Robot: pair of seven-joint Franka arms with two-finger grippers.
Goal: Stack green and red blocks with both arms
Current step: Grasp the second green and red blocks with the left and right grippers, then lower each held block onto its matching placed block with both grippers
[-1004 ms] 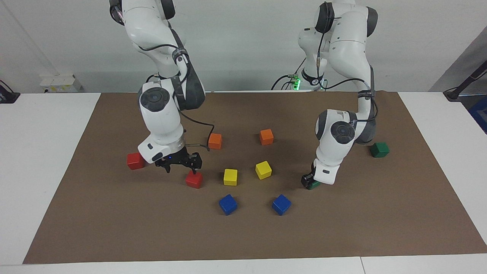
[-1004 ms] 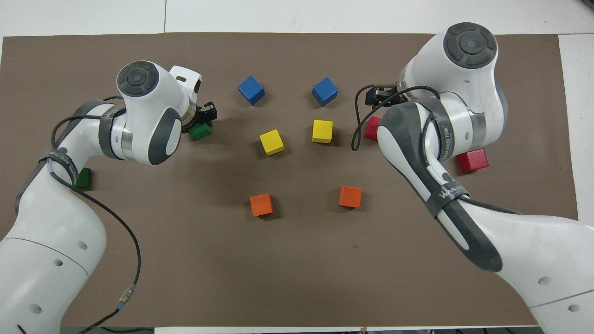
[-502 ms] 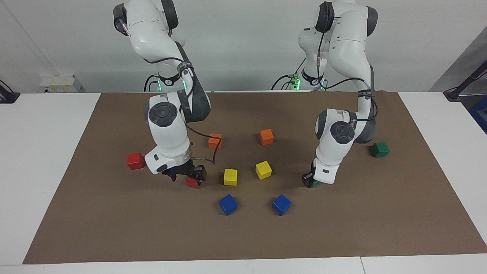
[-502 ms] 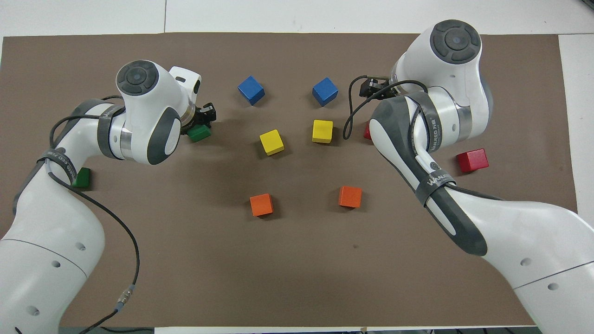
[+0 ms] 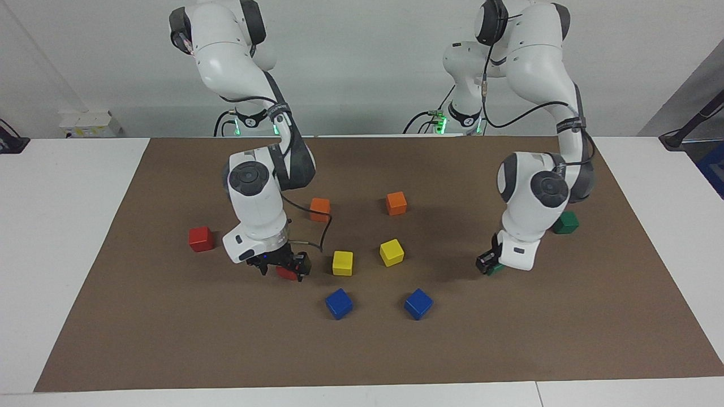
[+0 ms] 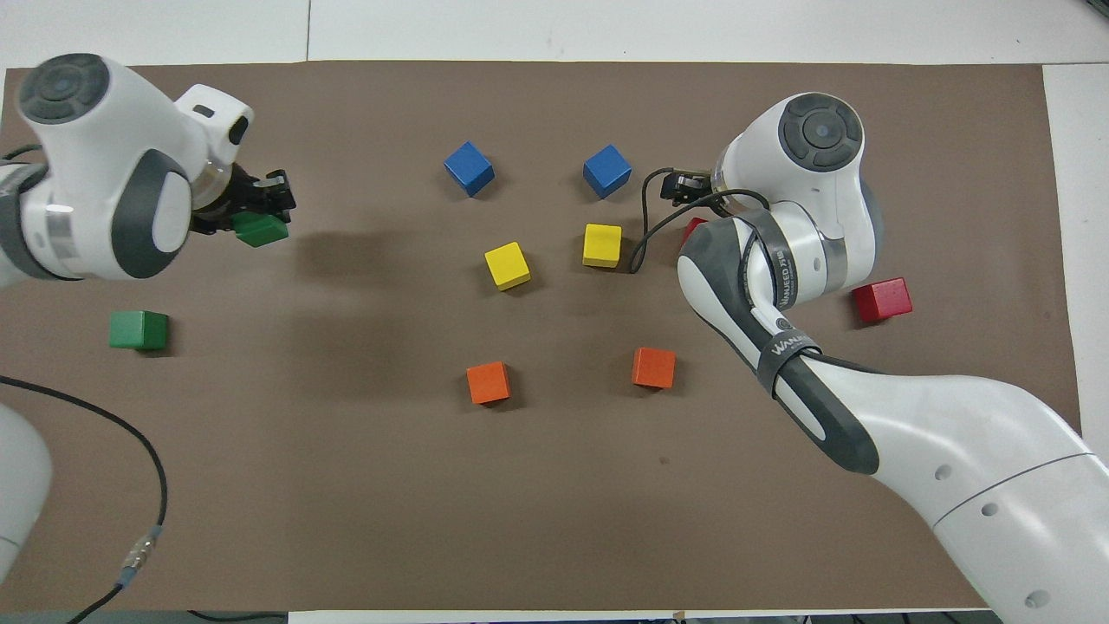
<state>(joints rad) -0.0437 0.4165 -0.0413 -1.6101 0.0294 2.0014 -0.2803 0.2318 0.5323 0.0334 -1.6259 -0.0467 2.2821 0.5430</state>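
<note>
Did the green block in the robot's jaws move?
Yes. The held green block went toward the left arm's end, away from the yellow block.

Left arm [image 5: 531, 192] and right arm [image 5: 254, 192] showing glossy white rounded shells, dark grey joint caps and padding. Black cables looping along both forearms. Grey band reading "WANUEED" wrapping right forearm. Green lights glowing at both bases. Black two-finger grippers tipping each wrist.

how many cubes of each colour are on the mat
red cubes: 2, one loose, one under the right pincer
green cubes: 2, one loose, one in the left pincer
orange cubes: 2
yellow cubes: 2
blue cubes: 2
total: 10
</note>
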